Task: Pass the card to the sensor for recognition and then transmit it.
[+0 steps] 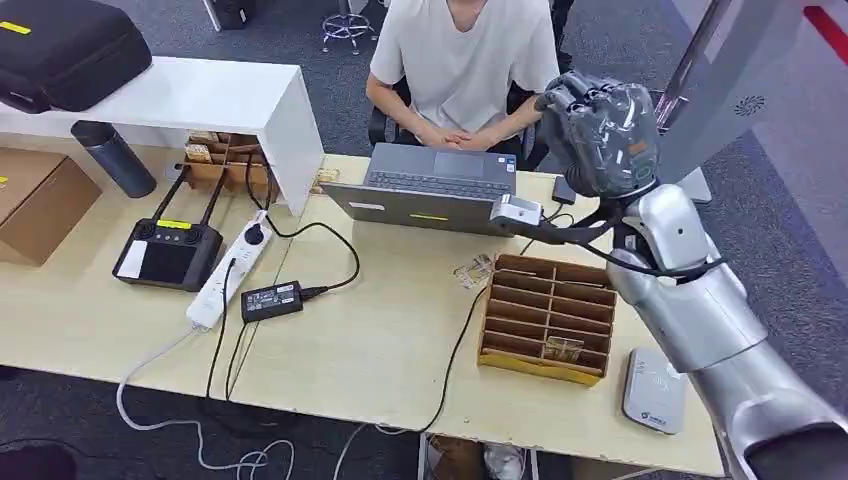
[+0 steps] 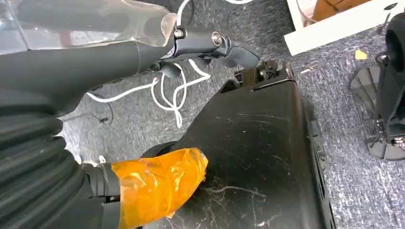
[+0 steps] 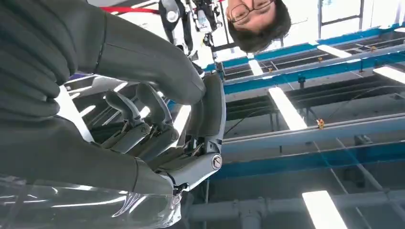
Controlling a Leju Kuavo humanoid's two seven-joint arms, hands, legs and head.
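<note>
My right hand [image 1: 600,130], wrapped in clear film, is raised above the table's far right, close in front of a seated person [image 1: 462,60]. In the right wrist view its fingers [image 3: 143,119] are curled in and the thumb lies against them; no card is visible between them. Clear cards [image 1: 474,271] lie on the table by the laptop, and another card [image 1: 563,348] stands in the wooden slotted box [image 1: 545,315]. The grey card sensor [image 1: 655,390] lies flat at the near right. My left hand [image 2: 162,183] hangs over the floor, fingers apart, holding nothing.
An open laptop [image 1: 430,185] faces the person, whose hands are folded behind it. A power strip [image 1: 232,268], an adapter [image 1: 272,299], cables and a black remote controller [image 1: 168,250] lie on the left. A white shelf [image 1: 200,95] and a cardboard box [image 1: 35,200] stand far left.
</note>
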